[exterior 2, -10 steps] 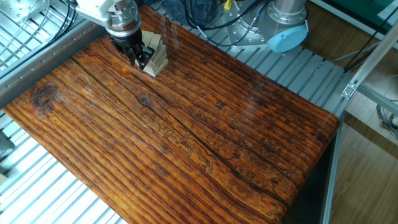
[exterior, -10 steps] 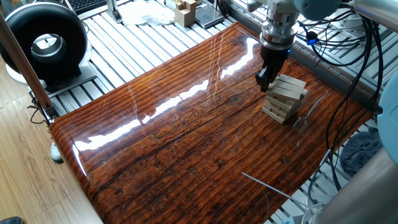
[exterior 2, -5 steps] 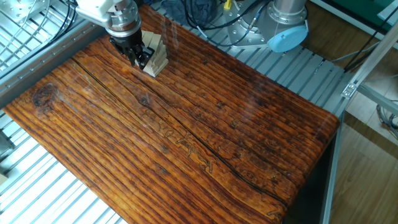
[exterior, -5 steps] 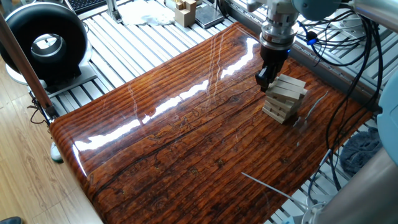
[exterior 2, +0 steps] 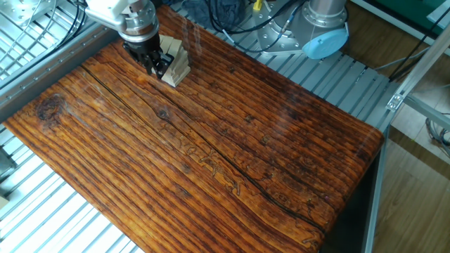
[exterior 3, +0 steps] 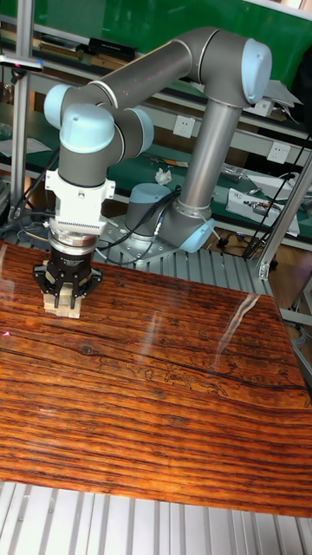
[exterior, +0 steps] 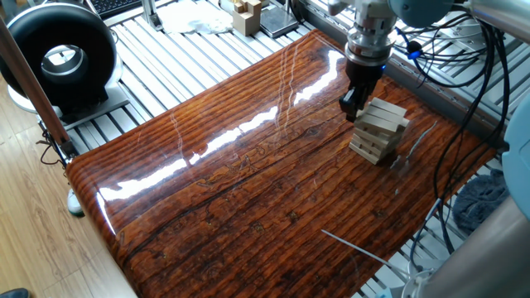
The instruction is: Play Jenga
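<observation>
At the far right corner of the glossy wooden table [exterior: 248, 182], as one fixed view shows it, stands the Jenga tower [exterior: 380, 129], a short stack of pale wooden bars laid crosswise in layers. The upper layers sit slightly askew over the lower ones. The gripper [exterior: 351, 106] hangs vertically from the UR5 arm [exterior 3: 147, 82] and is pressed close against the left side of the tower, at the level of its upper layers. Its dark fingers [exterior: 349, 103] are set close together; whether they hold a bar cannot be told from any view.

In the other fixed view the tower [exterior 2: 176, 62] appears at the far left of the table [exterior 2: 211, 154], with the gripper [exterior 2: 152, 65] just beside it on the left and partly covering it. In the tall fixed view the gripper [exterior 3: 66, 293] hides most of the tower [exterior 3: 64, 306], of which only pale lower bars show beneath the fingers.

Off the table, in one fixed view, a black ring-shaped device [exterior: 60, 58] stands at far left on a slatted metal frame [exterior: 166, 58], and a cluster of tan wooden blocks [exterior: 246, 14] sits beyond the far edge.
</observation>
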You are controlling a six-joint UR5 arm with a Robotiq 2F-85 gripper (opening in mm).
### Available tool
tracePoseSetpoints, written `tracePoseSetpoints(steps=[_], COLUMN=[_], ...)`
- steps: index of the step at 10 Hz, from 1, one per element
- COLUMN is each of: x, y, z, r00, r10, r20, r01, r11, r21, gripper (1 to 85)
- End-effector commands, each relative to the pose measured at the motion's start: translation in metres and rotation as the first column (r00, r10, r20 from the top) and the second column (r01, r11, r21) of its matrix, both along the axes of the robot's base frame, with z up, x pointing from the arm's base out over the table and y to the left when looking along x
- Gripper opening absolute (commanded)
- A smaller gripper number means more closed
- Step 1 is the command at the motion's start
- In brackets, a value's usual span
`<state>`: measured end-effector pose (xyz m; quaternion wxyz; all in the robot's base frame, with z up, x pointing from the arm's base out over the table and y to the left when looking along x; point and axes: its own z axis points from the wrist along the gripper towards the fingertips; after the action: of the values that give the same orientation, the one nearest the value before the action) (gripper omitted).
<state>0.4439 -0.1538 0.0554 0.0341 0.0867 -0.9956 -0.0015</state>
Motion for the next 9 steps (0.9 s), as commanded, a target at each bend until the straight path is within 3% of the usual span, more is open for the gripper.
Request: tracePoseSetpoints(steps=[1, 9], x=[0.0057, 0.0087], y=[0.0042, 0.0051], z=[0.0016, 0.0017], r00=[1.000, 1.000], r10=[-0.010, -0.010], r20=[0.019, 0.028], r01=[0.009, 0.009], r11=[1.000, 1.000], r21=[0.017, 0.019], gripper=[22.0, 21.7])
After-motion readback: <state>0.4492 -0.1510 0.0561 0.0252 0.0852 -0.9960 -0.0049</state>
